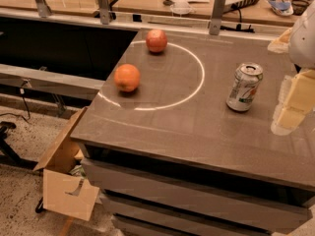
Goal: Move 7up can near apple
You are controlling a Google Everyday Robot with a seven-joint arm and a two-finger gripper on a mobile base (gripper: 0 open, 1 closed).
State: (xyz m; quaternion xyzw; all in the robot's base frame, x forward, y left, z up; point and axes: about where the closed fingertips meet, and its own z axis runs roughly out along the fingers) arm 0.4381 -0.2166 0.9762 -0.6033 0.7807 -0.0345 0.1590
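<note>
Our end effector is hanging at the right edge of the view, over the right side of the bench. It is just to the right of the can and is not touching it. Its jaws are wide apart.

The can is standing on its base on the bench, with its silver top facing up. We are seeing a silver-white body with green markings running down the side and a small red spot among them. The wall is looking slightly dented. We are making out green lettering but cannot read any word or brand on it.

A thin white circle is running across the bench top, and the can is sitting outside it, just to the right of the line. The apple, reddish with a paler sheen, is resting on the far arc of that circle, well apart from the can. An orange is lying at the circle's left side, nearer to the apple than to the can. On the floor to the left of the bench, a cardboard box is standing open.
</note>
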